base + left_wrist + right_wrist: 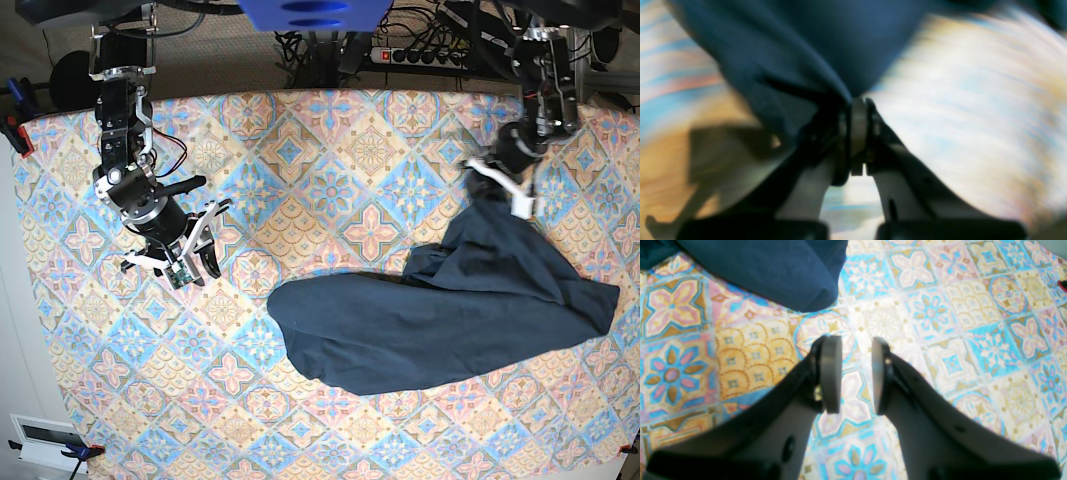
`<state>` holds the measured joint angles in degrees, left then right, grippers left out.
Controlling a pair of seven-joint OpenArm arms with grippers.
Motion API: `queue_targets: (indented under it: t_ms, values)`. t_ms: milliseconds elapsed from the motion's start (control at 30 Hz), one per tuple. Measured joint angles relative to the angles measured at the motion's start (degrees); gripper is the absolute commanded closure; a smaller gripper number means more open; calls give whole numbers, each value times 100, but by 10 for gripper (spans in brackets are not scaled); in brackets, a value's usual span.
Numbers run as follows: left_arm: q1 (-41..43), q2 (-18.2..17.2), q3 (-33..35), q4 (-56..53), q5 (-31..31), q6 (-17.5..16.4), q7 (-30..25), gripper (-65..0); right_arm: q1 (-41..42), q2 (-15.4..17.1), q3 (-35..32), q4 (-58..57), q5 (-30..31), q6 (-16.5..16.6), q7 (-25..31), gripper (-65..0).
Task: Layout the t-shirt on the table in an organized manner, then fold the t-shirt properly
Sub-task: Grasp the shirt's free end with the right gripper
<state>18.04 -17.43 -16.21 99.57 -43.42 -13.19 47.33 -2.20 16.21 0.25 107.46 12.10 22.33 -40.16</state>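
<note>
The navy-blue t-shirt [440, 320] lies bunched and crumpled on the right half of the table [330, 150], with one part pulled up toward the back right. My left gripper [500, 190] is shut on that raised part. In the blurred left wrist view the pads of the left gripper [858, 110] pinch a fold of the t-shirt [800, 50]. My right gripper [195, 265] hovers over the table's left side, well clear of the shirt. Its jaws stand open with nothing between them, and the right gripper [857, 373] has an edge of the t-shirt [773, 270] lying beyond its fingertips.
A power strip [425, 55] and cables lie behind the table's back edge. Small clamps hold the cloth at the corners, such as the clamp [18, 135] at the left. Patterned cloth [940, 323] spreads under the right gripper.
</note>
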Motion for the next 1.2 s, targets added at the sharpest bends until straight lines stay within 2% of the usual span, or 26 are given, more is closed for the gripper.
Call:
queue_targets:
  t_ms: [100,167,300,367,433,567,667,800,900,1033,1100,1200]
  values:
    - [341,-105,-101,894,-264,42,22,0,59,46,-94,-234,13,-13,33,-147]
    - [481,-103,-428,1287,-647,24,66,0,90,44,-315,-501,-15,-46,-7,-147]
    - [306,-98,-1646,1451,-1729,-337,68,0,28,2,-774,-570,26,37,-4,-147]
    - [22,-131,-2264,1440,-2258,-310,131,0,83,31,-964,-654,13,-4,0,-147]
    - [-531,-313,-2706,1423,-2481,-345,695,0,94,33,-1222,-748,7,-28,-2,-147]
    - [-1331,-577,-3963,1370,-2363,-400,841,0,48,-109,-1733,-831,7,-2,-7,-147]
    - [-1517,-813,-4350,754,-1910,-345,1099,0,87,-138,-2122,-855,15,-4,92,-147]
    - [-1617,-1117,-4857,-190,-2046,-437,1231,0,494,-400,-2651,-1246,-22,-2,7,-148]
    - [-1563,-1401,-5466,-636,-1853,-319,1172,0,699,-616,-2824,-1456,2,-46,162,-149]
    - [-1502,-1690,-5733,-951,-2000,-398,1217,0,647,-817,-3023,-1954,-22,46,20,-193]
    - [-1368,-1735,-5829,-1005,-2118,-404,1309,0,876,-892,-3025,-2166,-302,35,-111,-206]
    - [-1097,-1731,-5908,-1056,-2149,-354,1294,0,1453,-944,-2992,-2203,-332,-48,164,-208]
